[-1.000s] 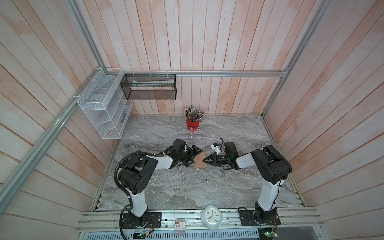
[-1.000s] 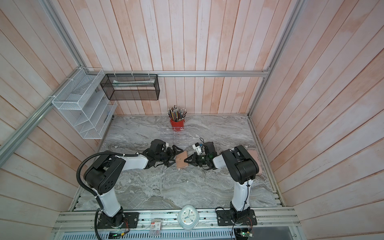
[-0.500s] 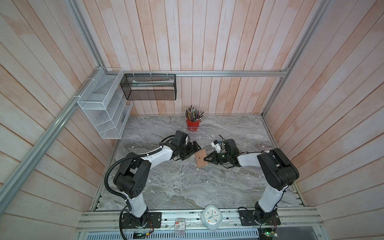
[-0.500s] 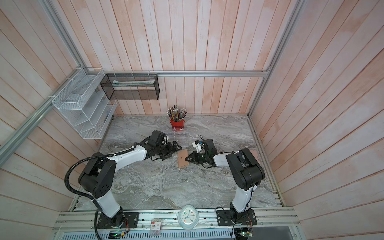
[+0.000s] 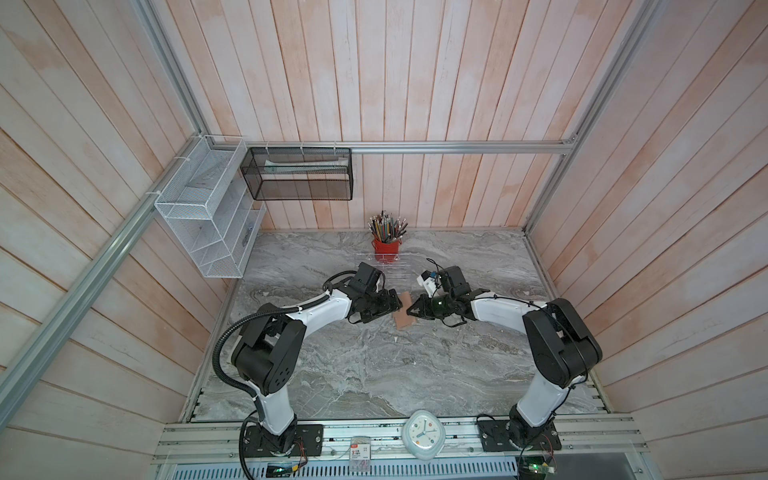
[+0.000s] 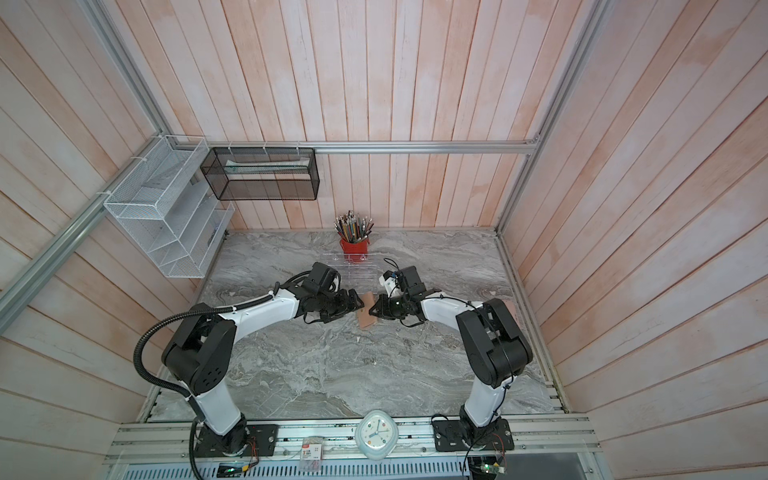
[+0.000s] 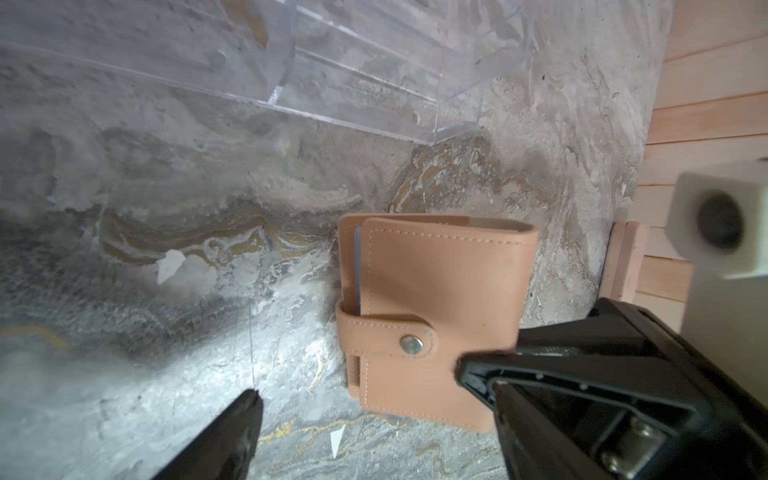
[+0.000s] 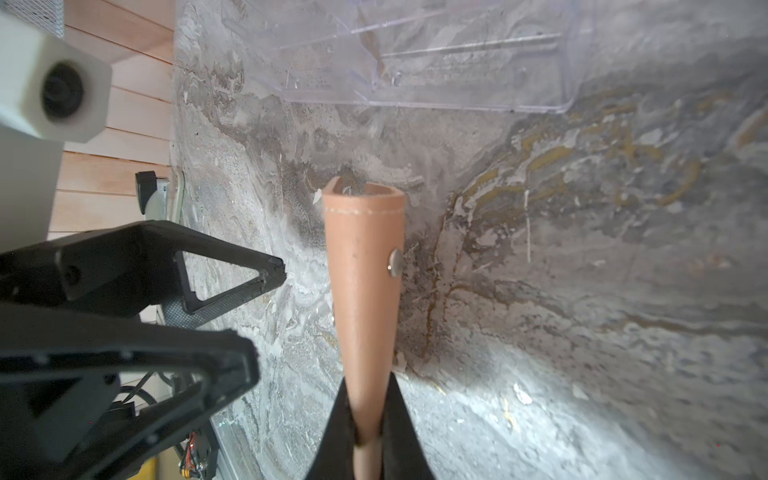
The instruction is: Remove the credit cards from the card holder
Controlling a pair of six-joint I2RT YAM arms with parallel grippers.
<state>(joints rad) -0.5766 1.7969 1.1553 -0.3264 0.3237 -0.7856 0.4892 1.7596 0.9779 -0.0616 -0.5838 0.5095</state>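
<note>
The card holder point(image 7: 436, 299), a tan-pink booklet wallet, is closed, its strap fastened by a metal snap point(image 7: 411, 344). In both top views it is held tilted above the marble between the arms point(image 5: 404, 312) point(image 6: 367, 316). My right gripper point(image 8: 368, 380) is shut on its spine edge, also seen from above point(image 5: 411, 311). My left gripper point(image 7: 376, 399) is open. Its fingers point(image 8: 232, 270) hang just beside the holder without touching it. The credit cards are hidden inside; only a pale sleeve edge point(image 7: 355, 266) shows.
A clear acrylic rack point(image 5: 386, 270) lies just behind the grippers, with a red cup of pencils point(image 5: 387, 245) beyond it. Wire baskets point(image 5: 208, 216) hang on the left wall. A white clock point(image 5: 423, 434) sits on the front rail. Small white scraps dot the marble.
The left arm swung toward the back, then came in again beside the holder, its jaws slightly narrower. The right gripper and the holder rose a little and turned.
</note>
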